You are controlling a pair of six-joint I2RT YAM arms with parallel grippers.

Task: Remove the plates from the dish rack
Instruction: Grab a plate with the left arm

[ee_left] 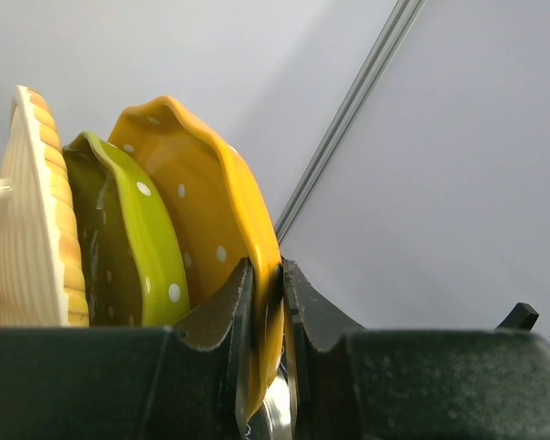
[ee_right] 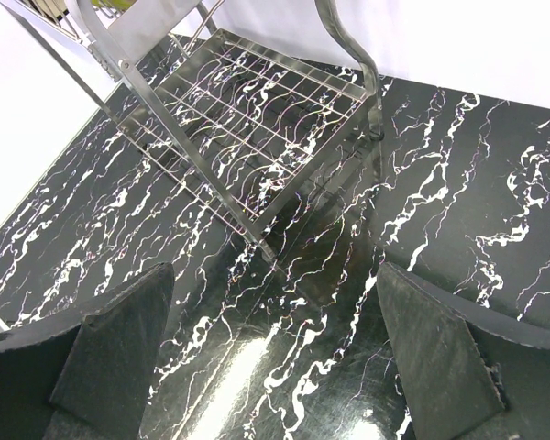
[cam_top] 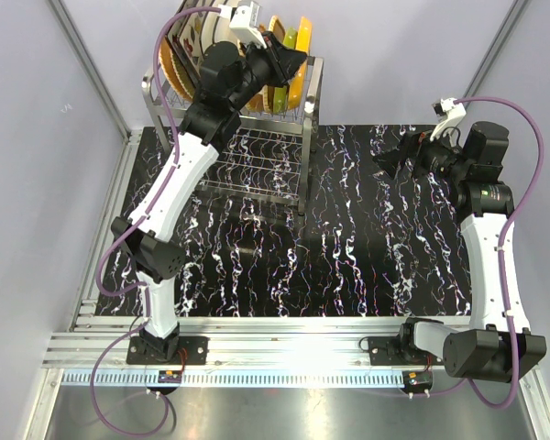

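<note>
**Left claw** [ee_left: 268,312]: closed on the upper rim of the yellow dotted plate [ee_left: 202,192], with one finger on each face.

**Plate position:** it stands on edge in the top tier of the dish rack [cam_top: 310,147], at the rack's right end. The rack sits at the far edge of the counter [cam_top: 367,257], toward its far-left corner.

**Why this grip:** the plates are filed upright and close together, so only the top rim is reachable.
- This plate is the outermost one, so your outer finger has free space.
- The inner finger sits in the narrow gap beside the green dotted plate [ee_left: 137,238].
- A woven plate [ee_left: 41,220] stands just beyond the green one.
- More plates [cam_top: 179,46] stand toward the rack's left end.

**Right claw** [ee_right: 275,339]: jaws wide apart, holding nothing. It hovers over the right half of the counter, well apart from the rack and facing its wire lower shelf. My reading is that it is parked there to leave your left arm room.

**Step in hand (judgement):** the grasp is made, and the plate looks seated in the rack, not yet lifted. The task is early, since the tier looks well stocked.

**Next move:** lift straight up until the plate clears the prongs, then swing out toward bare counter.

**Risks:**
- The glazed rim is pinched over a small area, so the plate could pivot or slip.
- The green plate is near enough to be nudged if you tilt inward.
</note>
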